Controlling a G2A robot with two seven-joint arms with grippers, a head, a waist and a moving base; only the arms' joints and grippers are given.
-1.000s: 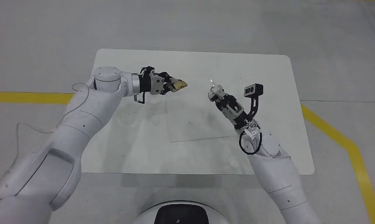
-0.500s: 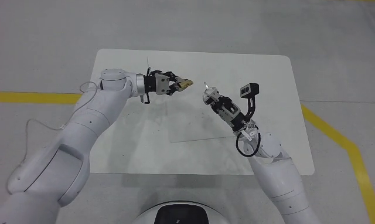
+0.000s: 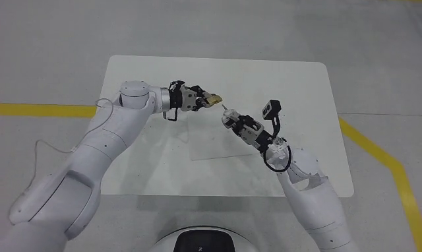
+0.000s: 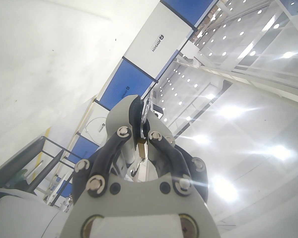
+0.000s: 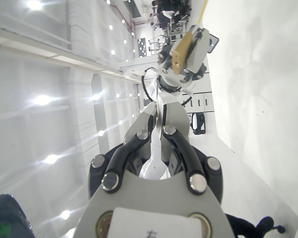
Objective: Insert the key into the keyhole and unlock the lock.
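A small brass lock is held above the middle of the white table, with my left gripper shut on it. In the left wrist view the lock's brass body and silver shackle sit pinched between the fingers. My right gripper is shut on a thin silver key, whose tip points at the lock from a short gap away. The right wrist view shows the key edge-on between my right gripper's fingers, and beyond it the lock in the left gripper.
A faint rectangular clear mat lies on the table under both grippers. Yellow floor lines run beside the table.
The left gripper carried the lock to the right and the right gripper brought the key to the left. The gap between key and lock has shrunk to a small one.
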